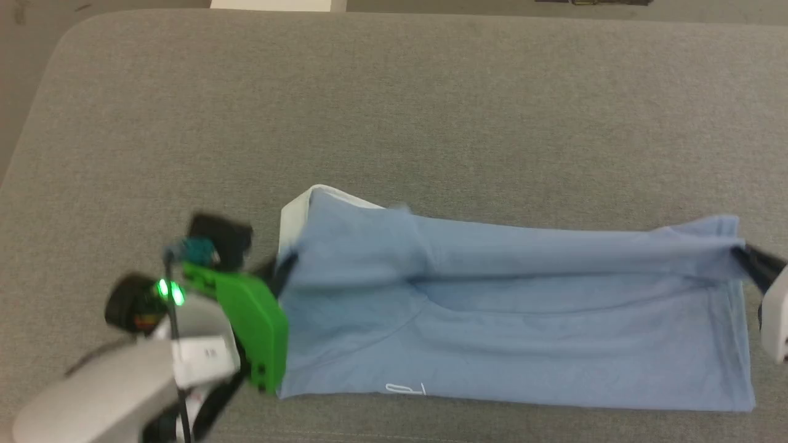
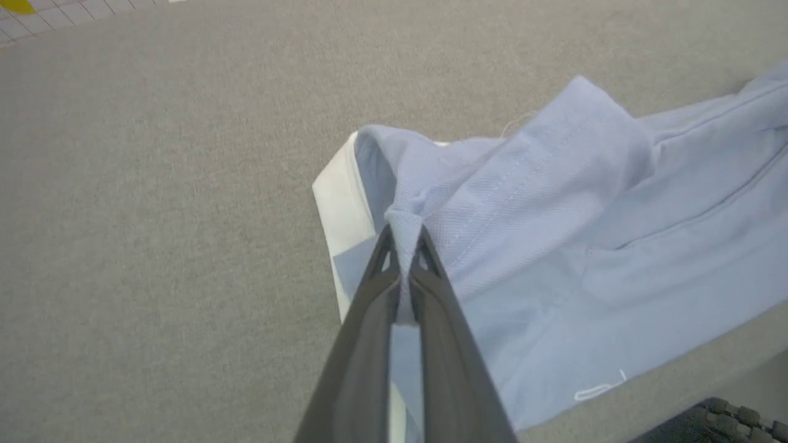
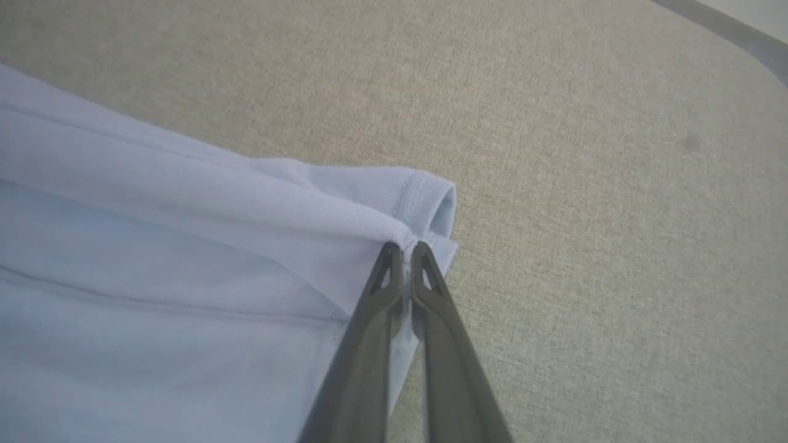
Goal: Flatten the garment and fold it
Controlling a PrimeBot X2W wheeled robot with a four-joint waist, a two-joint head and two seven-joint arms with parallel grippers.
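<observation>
Lengthwise folding, probably: clenched on garment point(image 1: 505, 320) collar end with left pincer point(image 2: 403, 237), hem with right pincer point(image 3: 406, 249); next, carry nearward evenly.

A grey woven surface point(image 1: 394, 92) with a rounded corner — pale tiled floor point(image 2: 61, 12) beyond it.
</observation>
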